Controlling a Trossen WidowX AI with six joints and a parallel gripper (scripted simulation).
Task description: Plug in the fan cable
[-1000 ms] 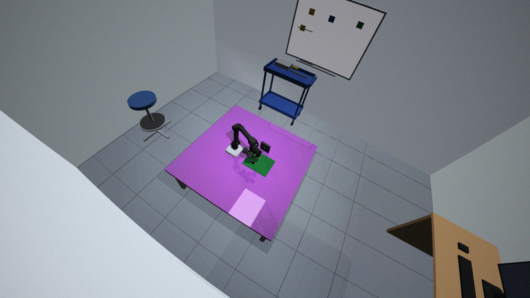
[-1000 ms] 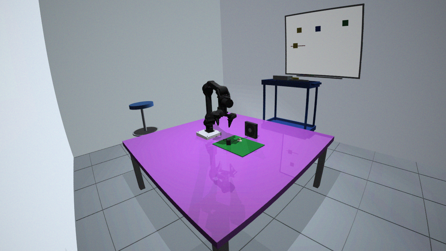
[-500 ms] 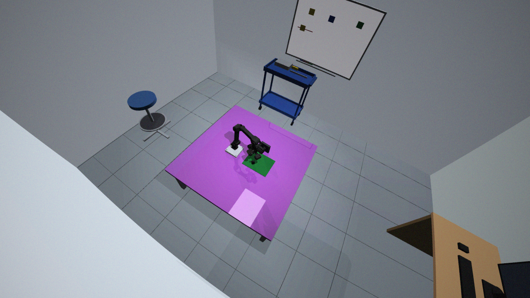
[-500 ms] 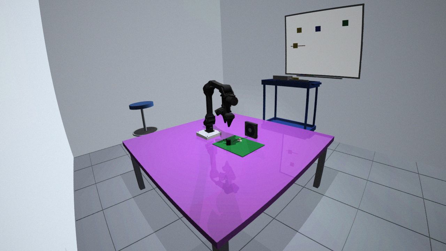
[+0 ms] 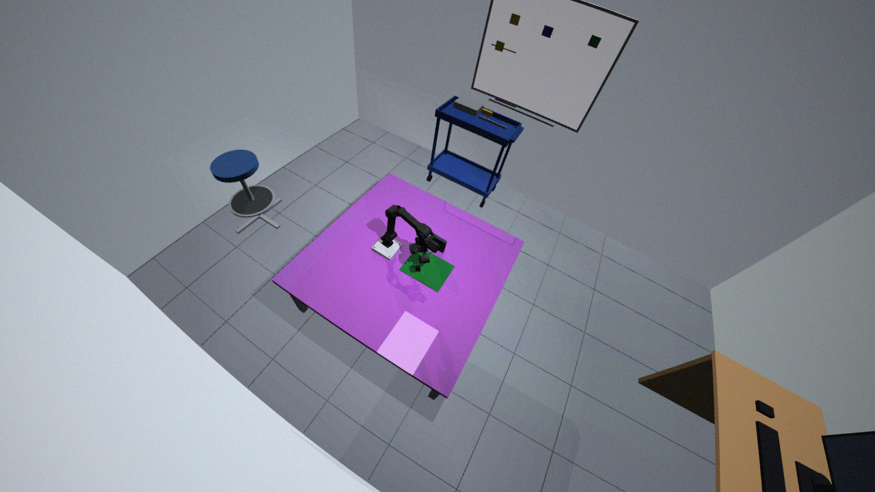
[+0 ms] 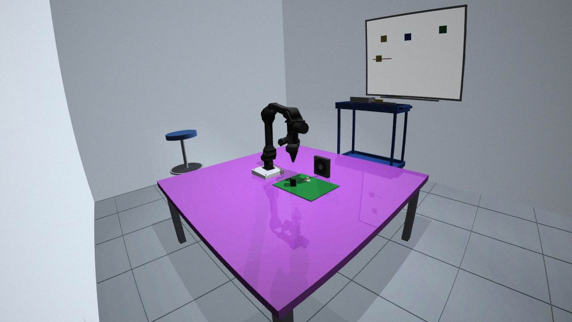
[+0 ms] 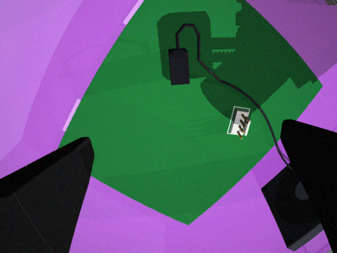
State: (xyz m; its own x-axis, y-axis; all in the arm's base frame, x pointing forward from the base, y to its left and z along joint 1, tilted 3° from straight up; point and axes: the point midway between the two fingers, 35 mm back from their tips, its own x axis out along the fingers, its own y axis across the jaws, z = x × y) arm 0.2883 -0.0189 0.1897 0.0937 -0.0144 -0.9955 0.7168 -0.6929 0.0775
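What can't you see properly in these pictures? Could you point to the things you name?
- Fan (image 6: 321, 166) (image 7: 293, 207): partly behind a gripper finger in the wrist view.
- Four-pin header (image 6: 307, 180) (image 7: 240, 122): its pins are too small in the exterior view.
- Plug (image 6: 292, 182) (image 7: 179, 67): its socket holes don't show in the wrist view; they face away.
- Monitor (image 5: 853, 462): cut off by the top view's edge.

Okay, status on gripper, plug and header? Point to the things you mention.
Gripper (image 6: 293, 161) (image 7: 189, 138) open, nothing held. Plug (image 6: 293, 182) (image 7: 179, 67) loose on board (image 6: 313, 192) (image 7: 140, 140). Header (image 6: 307, 180) (image 7: 240, 122) pins bare; cable (image 7: 242, 92) running past header.

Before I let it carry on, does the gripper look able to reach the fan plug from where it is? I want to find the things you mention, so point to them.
Probably yes: the open gripper (image 7: 189, 138) hangs above the board, and nothing visible covers the plug (image 6: 293, 182) (image 7: 179, 67), though it would likely need to shift and lower.
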